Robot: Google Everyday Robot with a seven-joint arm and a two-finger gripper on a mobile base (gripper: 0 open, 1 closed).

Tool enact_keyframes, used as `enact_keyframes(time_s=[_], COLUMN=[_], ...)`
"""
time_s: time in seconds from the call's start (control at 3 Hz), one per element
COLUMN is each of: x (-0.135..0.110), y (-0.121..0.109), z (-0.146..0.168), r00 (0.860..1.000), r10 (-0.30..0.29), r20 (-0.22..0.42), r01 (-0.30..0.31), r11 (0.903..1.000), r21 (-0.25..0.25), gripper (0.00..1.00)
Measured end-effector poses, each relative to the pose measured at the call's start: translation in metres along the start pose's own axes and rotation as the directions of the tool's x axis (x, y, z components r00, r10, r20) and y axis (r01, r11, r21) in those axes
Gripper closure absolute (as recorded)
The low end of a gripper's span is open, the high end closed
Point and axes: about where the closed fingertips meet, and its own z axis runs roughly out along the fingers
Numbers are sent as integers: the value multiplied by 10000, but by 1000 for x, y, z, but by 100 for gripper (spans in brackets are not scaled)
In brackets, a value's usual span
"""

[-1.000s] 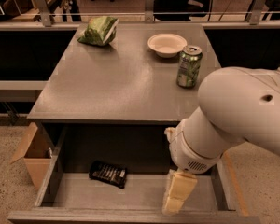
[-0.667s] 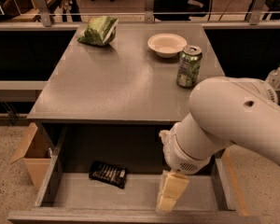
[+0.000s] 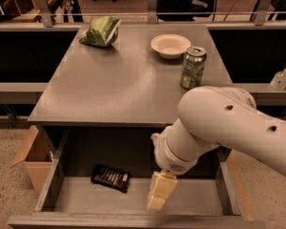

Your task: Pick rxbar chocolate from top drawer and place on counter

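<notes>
In the camera view, the rxbar chocolate [image 3: 110, 177] lies flat in the left half of the open top drawer [image 3: 49, 187]. The gripper [image 3: 158, 195] hangs inside the drawer, near and to the bar's right, not touching it. I cannot tell whether the gripper is spread or pressed together. A bowl [image 3: 170, 45], soda can [image 3: 193, 67] and green chip bag [image 3: 101, 31] sit on the surface [image 3: 119, 85].

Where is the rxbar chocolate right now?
In the camera view, the rxbar chocolate lies flat in the open top drawer, left of centre; the gripper hangs to its right, over the drawer, not touching it.
</notes>
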Motion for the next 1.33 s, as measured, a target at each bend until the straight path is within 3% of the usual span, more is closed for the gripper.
enact_keyframes(time_s=[0.67, 1.33], x=[-14, -33], y=[-13, -19], z=[22, 40], r00=[9922, 9663], r10=[484, 1340], r20=[1147, 2199], r01=[-484, -1360], r11=[9988, 9907], r21=[-26, -62], gripper=[0, 0])
